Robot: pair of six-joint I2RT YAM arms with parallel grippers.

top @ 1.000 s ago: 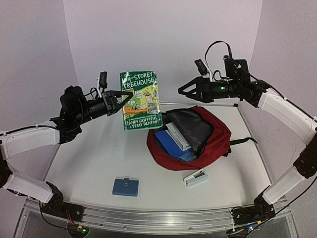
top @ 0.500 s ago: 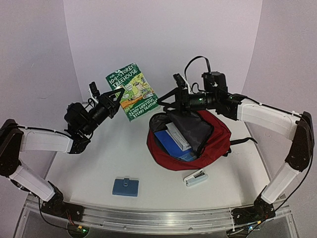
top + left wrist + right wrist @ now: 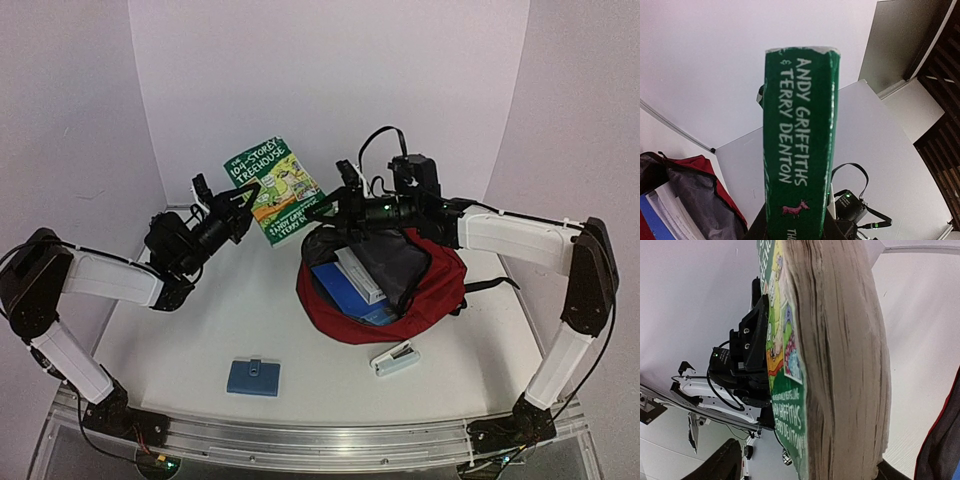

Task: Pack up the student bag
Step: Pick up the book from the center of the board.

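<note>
Lying nearest: a blue pouch (image 3: 253, 377) and a stapler (image 3: 396, 358) rest on the table (image 3: 180, 330), both apart from the bag and not yet packed.
Student bag: the student bag (image 3: 440, 285) lies open on the table, right of centre. A blue book (image 3: 345, 290) and a white box (image 3: 360, 275) show inside its mouth.
Left gripper: the left gripper (image 3: 243, 203) is clamped on the spine side of a green paperback (image 3: 273, 190). It holds the book tilted in the air, behind the bag's mouth and to its left.
Right gripper: the right gripper (image 3: 322, 212) straddles the paperback's page edge. I cannot tell whether its fingers press the covers.
Step, as I judge it: a handover between the arms before the paperback goes in.
Risk: if the left gripper lets go before the right one bites firmly, the paperback could drop onto the table or the bag's rim.
Risk: a hold on the page edge alone may let the book fan open and slide out.
Risk: the slack grey lining (image 3: 385, 255) could block the way in.
</note>
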